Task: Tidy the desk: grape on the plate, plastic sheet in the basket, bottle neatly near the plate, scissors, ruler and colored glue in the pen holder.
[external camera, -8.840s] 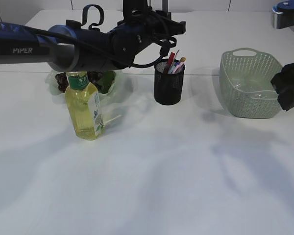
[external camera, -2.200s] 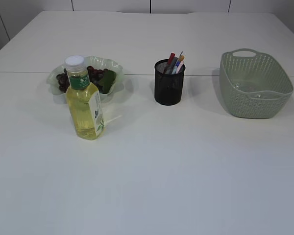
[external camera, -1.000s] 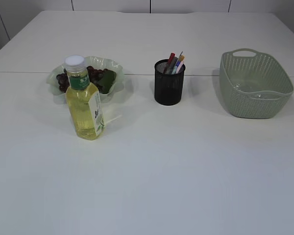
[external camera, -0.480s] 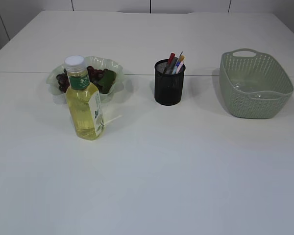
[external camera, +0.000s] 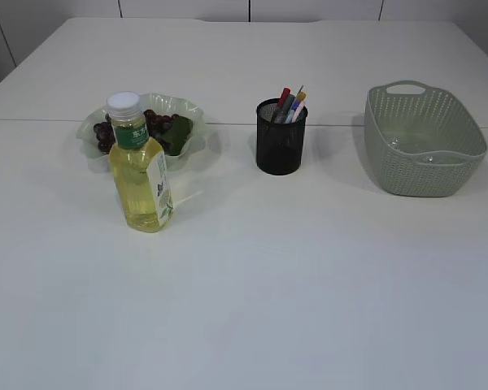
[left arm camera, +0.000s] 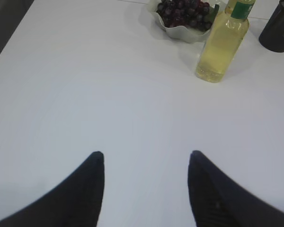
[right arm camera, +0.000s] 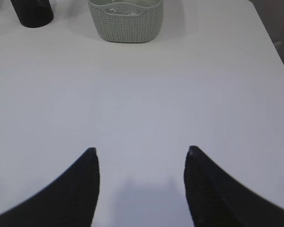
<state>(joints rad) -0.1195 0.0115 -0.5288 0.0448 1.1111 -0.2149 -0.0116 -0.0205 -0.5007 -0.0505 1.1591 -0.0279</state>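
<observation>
On the plate lie grapes; pens fill the holder.

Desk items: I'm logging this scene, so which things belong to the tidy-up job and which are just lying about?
Belong to the job:
bottle
plate holding grapes
pen holder with pens in it
basket with the plastic sheet

Just lying about:
nothing visible; only the bare table remains.

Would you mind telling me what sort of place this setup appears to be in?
Probably a lab mock-up of an office desk: a plain white table, a black mesh pen holder with pens, and a grey-green plastic basket, watched by wrist cameras.
</observation>
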